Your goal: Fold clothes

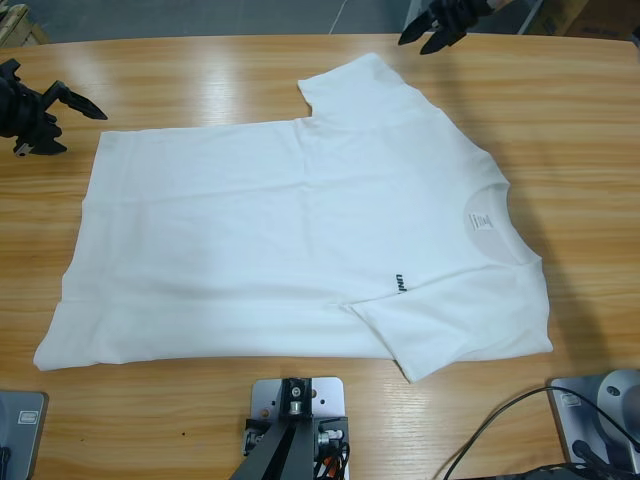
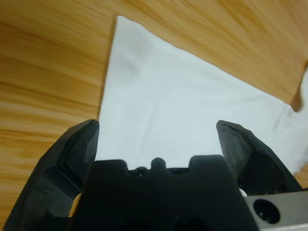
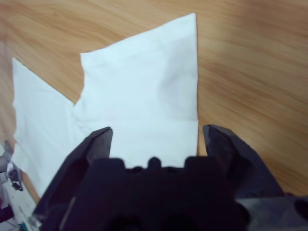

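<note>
Both grippers open, empty, poised over a flat T-shirt; fold not yet begun.

Left gripper (image 2: 156, 139): jaws spread wide, nothing between them, hovering just off the hem corner at the table's far-left edge; seen in the high view too (image 1: 88, 108). Right gripper (image 3: 156, 139): jaws likewise wide apart, holding nothing, above the far sleeve near the table's far edge, right of centre (image 1: 428, 38). The white T-shirt (image 1: 280, 250) lies spread face-up across the middle of the wooden table (image 1: 590, 130), neck toward the right end, hem toward the left, near sleeve tucked slightly over the chest. Step, by judgement: approach before the 1st grasp. Next move likely needs each gripper to drop onto its far-edge cloth and pinch one layer w/o bunching. Writing: dark chest lettering (image 1: 399, 284), only "UNI" readable; neck label (image 1: 482, 220) too small to read.
</note>
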`<act>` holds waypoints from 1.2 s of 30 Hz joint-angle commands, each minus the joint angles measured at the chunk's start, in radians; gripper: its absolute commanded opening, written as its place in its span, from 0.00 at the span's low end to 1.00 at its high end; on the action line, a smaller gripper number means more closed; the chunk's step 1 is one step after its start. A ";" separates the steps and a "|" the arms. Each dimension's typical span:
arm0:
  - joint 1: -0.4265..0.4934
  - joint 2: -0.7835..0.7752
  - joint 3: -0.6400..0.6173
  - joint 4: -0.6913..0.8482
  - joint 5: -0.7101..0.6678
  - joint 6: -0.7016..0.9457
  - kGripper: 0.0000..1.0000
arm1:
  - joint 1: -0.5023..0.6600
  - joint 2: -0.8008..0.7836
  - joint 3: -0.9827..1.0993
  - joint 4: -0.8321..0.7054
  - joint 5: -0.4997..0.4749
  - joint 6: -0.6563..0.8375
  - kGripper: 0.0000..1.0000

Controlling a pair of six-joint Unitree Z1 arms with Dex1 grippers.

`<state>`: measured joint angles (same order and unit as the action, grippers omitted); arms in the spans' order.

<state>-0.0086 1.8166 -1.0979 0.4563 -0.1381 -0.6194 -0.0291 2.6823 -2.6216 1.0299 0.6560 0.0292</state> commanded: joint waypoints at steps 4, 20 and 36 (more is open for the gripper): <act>-0.026 0.064 0.016 -0.001 0.063 -0.028 0.93 | 0.075 0.158 -0.114 -0.022 -0.010 0.022 0.78; -0.059 0.086 0.026 0.005 0.064 -0.030 0.93 | 0.031 0.151 -0.225 0.057 -0.112 -0.025 0.87; -0.088 0.113 0.041 -0.001 0.082 -0.031 0.93 | -0.002 0.075 -0.292 0.093 -0.115 -0.042 0.87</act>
<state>-0.0747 1.8662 -1.0899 0.4582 -0.0751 -0.6346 -0.0085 2.7598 -2.6689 1.0818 0.5626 -0.0029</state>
